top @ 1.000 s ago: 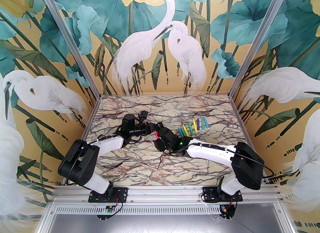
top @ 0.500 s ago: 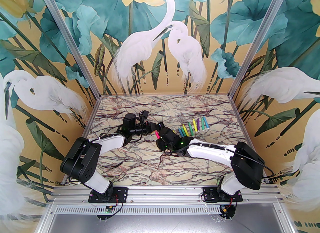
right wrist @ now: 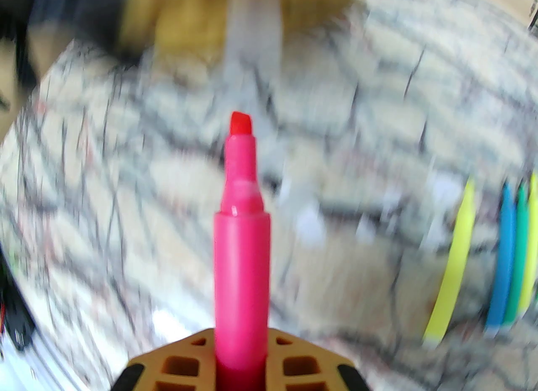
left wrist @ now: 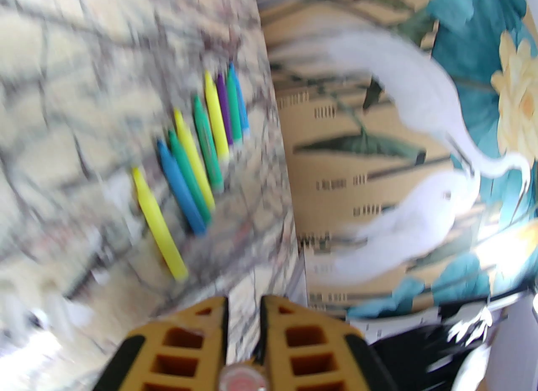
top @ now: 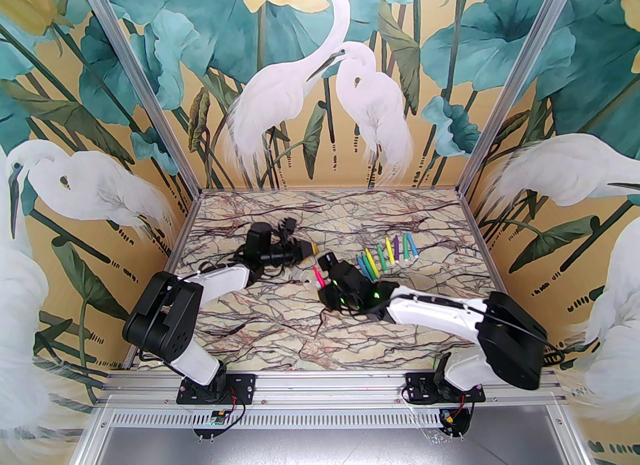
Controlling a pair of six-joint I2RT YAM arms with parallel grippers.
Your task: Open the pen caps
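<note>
Pen (right wrist: 241, 254), clamped by the right gripper (right wrist: 241, 334), points its bare tip far. Left gripper (left wrist: 244, 303) pinches the cap (right wrist: 252, 36), aligned lengthwise.

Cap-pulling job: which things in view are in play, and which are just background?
In play:
- pink pen, tip bare, held in the right gripper
- clear pen cap, blurred, in the left gripper
- row of coloured pens, caps already off

Background:
- marbled table
- heron mural walls
- aluminium frame
</note>
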